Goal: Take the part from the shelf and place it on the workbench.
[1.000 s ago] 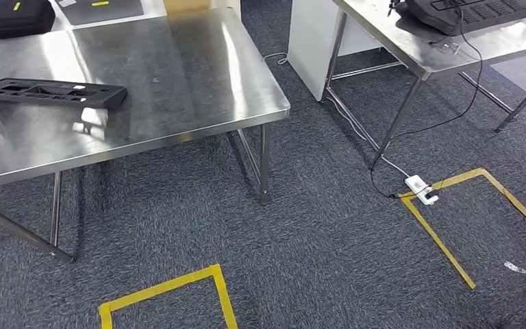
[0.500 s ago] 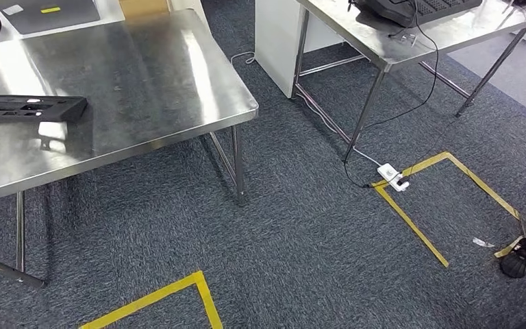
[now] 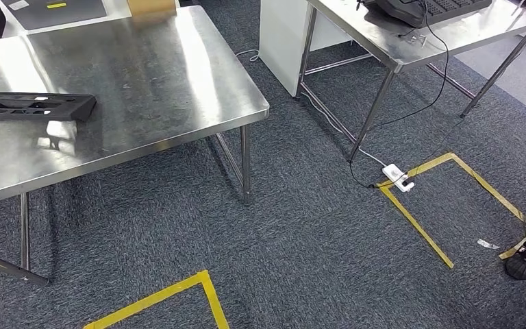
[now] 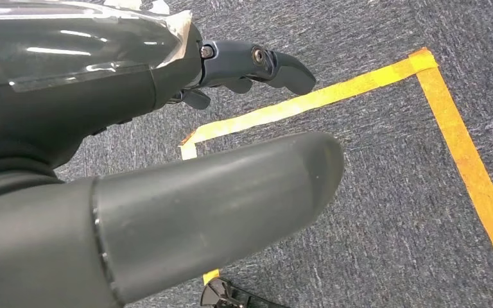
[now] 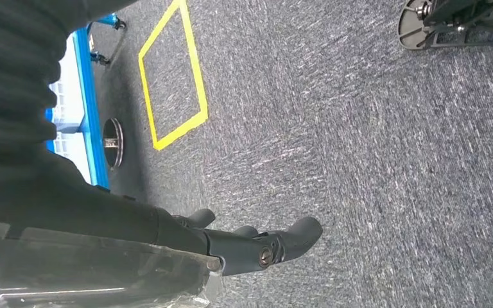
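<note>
Two steel tables in the head view; a black part (image 3: 34,107) lies on the left tabletop (image 3: 151,89), upper left. Wrist views: left hand (image 4: 167,192) and right hand (image 5: 257,247) hang over carpet, fingers loosely apart, holding nothing. Judged: placement done, or the shelf must be sought next.

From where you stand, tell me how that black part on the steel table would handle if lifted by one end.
The black part looks like moulded plastic with open cut-outs, so it is probably stiff and light for its size. It is long and flat, so held at one end it may swing or tilt. Lying flat on the steel table, it should not roll.
</note>
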Robot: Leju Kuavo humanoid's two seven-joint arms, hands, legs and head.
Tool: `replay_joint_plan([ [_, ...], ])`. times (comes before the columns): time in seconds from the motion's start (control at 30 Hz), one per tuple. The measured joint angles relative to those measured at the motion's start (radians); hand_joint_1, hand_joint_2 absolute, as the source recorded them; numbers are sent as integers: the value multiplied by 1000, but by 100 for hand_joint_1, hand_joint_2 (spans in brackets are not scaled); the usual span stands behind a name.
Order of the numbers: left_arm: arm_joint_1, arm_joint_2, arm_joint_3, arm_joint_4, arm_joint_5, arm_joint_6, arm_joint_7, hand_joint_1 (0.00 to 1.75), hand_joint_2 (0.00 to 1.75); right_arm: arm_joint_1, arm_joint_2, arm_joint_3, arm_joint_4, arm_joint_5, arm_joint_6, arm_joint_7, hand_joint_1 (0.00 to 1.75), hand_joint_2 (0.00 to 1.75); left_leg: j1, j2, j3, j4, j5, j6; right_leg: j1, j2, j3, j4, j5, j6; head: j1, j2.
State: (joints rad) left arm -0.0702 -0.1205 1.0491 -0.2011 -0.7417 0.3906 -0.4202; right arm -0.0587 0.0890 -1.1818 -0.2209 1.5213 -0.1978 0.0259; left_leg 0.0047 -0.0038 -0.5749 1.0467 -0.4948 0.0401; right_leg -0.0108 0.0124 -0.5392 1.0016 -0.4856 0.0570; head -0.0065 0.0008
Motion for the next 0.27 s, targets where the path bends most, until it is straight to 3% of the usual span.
replay_joint_plan([
  [0.07,-1,0,0,-1,3,-3,-4,0,0,1,1,0,0,0,-1,1,0,175,5,3,2,-8,8,12,-4,-1,-9,25,-16,5,2,0],
  [0.13,-1,0,1,-2,8,-3,-7,0,0,2,1,0,0,0,-1,2,0,175,10,6,2,-14,14,20,-9,-3,-53,123,-71,1,6,0],
  [0.2,-1,0,3,-3,11,-3,-8,0,0,2,1,0,0,0,-1,6,0,175,12,9,-1,-14,16,20,-12,-3,-110,257,-127,2,9,0],
  [0.27,0,-1,6,-3,12,-3,-10,0,0,3,0,0,0,0,-1,9,0,175,12,11,-3,-13,19,16,-13,-3,-128,310,-140,10,9,0],
])
